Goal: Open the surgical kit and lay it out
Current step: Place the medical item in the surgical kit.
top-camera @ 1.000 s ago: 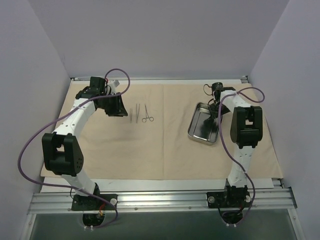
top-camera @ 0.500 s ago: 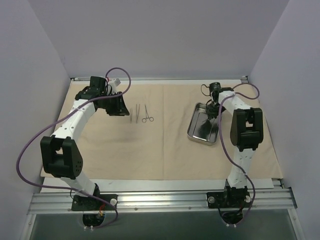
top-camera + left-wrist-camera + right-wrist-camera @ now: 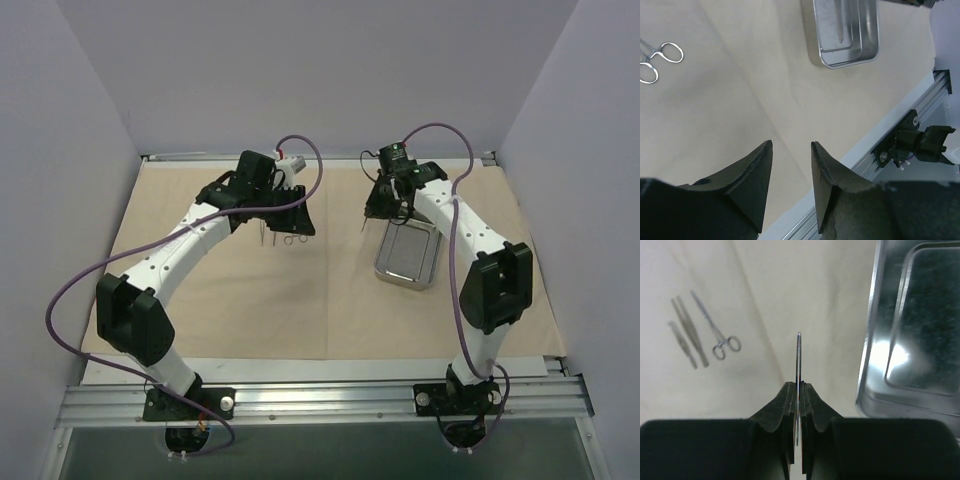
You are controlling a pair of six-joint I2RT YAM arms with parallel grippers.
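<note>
My right gripper (image 3: 798, 386) pinches 1 thin metal tool (image 3: 798, 355) over the cloth (image 3: 805, 285), beside the tray (image 3: 869, 365). It looks light, stiff and slippery, so I grip it near its middle. My left gripper (image 3: 790, 150) is open, empty.

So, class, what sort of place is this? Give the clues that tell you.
Probably a robotics lab test cell, not an operating room: plain walls enclose it, two robot arms are bolted to a metal rail, and a steel tray and instruments lie on a beige cloth.
</note>
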